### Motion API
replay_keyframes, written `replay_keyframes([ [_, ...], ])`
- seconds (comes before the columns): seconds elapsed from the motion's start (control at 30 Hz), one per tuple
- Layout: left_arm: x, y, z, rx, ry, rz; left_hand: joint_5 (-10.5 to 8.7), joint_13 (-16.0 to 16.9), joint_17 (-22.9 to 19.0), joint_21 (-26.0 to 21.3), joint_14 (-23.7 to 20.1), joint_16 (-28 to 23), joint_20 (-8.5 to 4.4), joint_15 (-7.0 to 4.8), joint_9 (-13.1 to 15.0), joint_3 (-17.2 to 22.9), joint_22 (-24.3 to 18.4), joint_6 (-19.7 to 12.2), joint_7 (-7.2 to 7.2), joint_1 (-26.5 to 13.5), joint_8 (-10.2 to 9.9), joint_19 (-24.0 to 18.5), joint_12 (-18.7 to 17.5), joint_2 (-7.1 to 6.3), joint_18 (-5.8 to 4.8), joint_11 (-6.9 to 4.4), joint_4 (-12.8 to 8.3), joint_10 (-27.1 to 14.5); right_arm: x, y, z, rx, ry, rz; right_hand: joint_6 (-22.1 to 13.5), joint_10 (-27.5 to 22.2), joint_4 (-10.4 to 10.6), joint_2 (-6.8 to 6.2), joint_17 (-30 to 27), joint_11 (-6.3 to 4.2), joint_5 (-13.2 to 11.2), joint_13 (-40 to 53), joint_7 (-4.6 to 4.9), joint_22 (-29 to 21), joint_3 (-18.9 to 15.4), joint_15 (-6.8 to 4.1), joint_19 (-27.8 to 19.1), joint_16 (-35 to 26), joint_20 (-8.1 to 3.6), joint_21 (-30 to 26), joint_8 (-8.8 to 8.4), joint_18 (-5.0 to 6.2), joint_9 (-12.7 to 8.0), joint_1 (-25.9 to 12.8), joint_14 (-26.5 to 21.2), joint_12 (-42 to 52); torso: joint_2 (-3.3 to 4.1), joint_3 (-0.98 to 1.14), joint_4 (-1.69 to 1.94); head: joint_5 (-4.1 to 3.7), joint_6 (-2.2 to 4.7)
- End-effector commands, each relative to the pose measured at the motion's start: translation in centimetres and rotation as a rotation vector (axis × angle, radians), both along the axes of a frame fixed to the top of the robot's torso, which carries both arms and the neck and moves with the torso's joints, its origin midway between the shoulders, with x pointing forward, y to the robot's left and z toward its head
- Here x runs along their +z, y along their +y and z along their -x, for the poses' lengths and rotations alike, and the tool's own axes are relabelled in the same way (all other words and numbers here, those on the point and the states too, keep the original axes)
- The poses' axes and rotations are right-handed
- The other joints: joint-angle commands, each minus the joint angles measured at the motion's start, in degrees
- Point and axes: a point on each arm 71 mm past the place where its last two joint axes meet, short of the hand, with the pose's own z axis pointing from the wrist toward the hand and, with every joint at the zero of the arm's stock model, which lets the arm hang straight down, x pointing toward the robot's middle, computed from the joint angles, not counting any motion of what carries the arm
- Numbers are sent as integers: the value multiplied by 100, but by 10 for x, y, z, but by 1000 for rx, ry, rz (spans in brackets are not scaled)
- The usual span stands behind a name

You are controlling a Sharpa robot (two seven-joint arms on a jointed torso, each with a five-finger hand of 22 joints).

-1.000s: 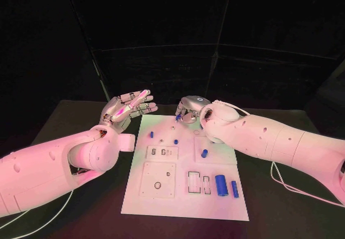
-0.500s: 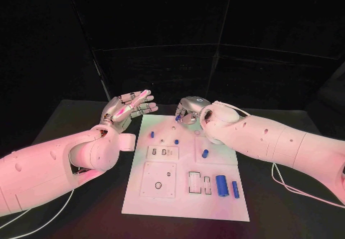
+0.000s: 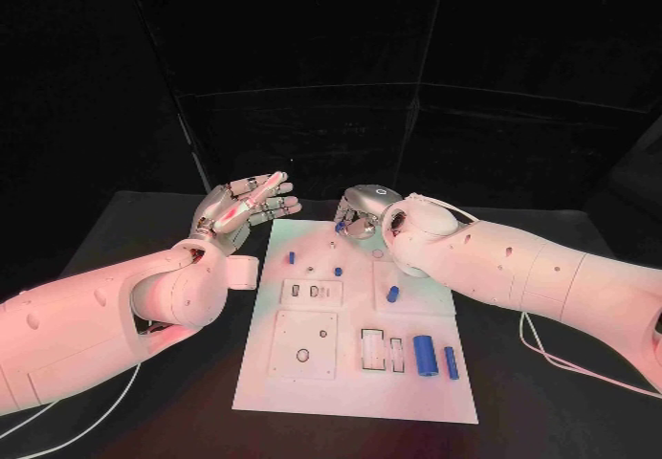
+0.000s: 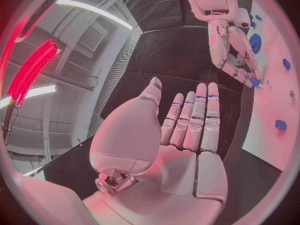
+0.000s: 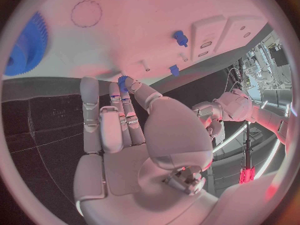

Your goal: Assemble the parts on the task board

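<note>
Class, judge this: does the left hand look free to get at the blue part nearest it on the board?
Probably yes. The left hand is open beside the board, and nothing lies between it and that blue part.

The task board (image 3: 362, 382) lay in the middle of the worktop (image 3: 124, 229), its long side running away from the robot. The left hand (image 3: 246, 210) hung above the worktop just beside the board's far left corner. The right hand (image 3: 362, 216) was over the board's far edge, with a small part (image 3: 342, 225) between its fingertips. Behind the board's centre, two small parts (image 3: 291, 257) stood side by side on the left half. Another part (image 3: 392, 294) stood on the right half, near the middle. Near the board's front right corner, a large cylinder (image 3: 425, 356) lay with a thin pin (image 3: 450, 362) just to its right.
</note>
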Motion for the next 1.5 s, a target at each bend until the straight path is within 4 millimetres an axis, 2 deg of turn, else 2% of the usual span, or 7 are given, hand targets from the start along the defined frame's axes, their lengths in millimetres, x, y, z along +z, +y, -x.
replay_keyframes([
  [0.03,2,-2,0,-14,-9,6,16,-4,-7,-27,46,-32,12,-9,-10,-6,-5,43,116,5,-34,41,-23,60,23,-1,-33,54,1,0,0,4,-5,5,-17,-20,25,-76,12,37,-13,-7,17,-3,21,3,-8,24,26,16,-43,1,-6,-1,237,-41,1,2,2,4,-5],
  [0.2,2,-2,0,-15,-7,6,16,-4,-8,-28,47,-32,11,-9,-10,-8,-6,44,116,4,-35,43,-24,61,23,-1,-35,55,1,0,0,2,-6,1,-97,-94,56,-137,16,63,-20,-11,43,-30,41,26,-35,33,43,6,-86,5,-21,-28,233,-92,2,-1,0,21,0],
  [0.37,1,-2,-1,-17,-6,6,16,-4,-8,-28,47,-33,11,-9,-10,-9,-6,44,116,3,-36,43,-25,61,23,-1,-35,55,1,0,-1,-5,-3,-1,-297,-213,104,-235,-15,112,-31,-11,87,-72,61,68,-74,28,80,-12,-115,10,-46,-72,220,-151,2,-1,5,-3,-13],
  [0.6,1,-1,-1,-15,-5,5,16,-4,-8,-28,47,-33,11,-9,-10,-9,-6,44,116,3,-36,43,-25,61,23,-1,-35,55,1,0,-1,-7,-6,-7,-335,-243,121,-264,-22,122,-37,-10,90,-79,64,77,-81,28,91,-13,-110,12,-44,-82,217,-158,2,1,0,9,-18],
  [0.9,1,-2,-1,-17,-5,5,16,-4,-8,-28,47,-33,11,-9,-10,-9,-6,44,116,3,-36,43,-25,61,23,-1,-35,55,1,-1,-2,-12,-6,-10,-554,-322,172,-366,-49,137,-60,-5,96,-122,68,94,-116,26,115,-28,-115,23,-48,-94,205,-160,3,4,4,4,-21],
  [1.5,1,-1,-1,-15,-4,4,16,-4,-9,-30,50,-35,11,-10,-11,-16,-9,45,116,-2,-39,48,-28,62,23,-1,-38,56,-1,1,-2,-3,31,-18,-665,-352,214,-422,-92,142,-75,3,98,-150,45,102,-137,11,126,-41,-112,27,-46,-98,192,-144,4,1,7,14,-31],
])
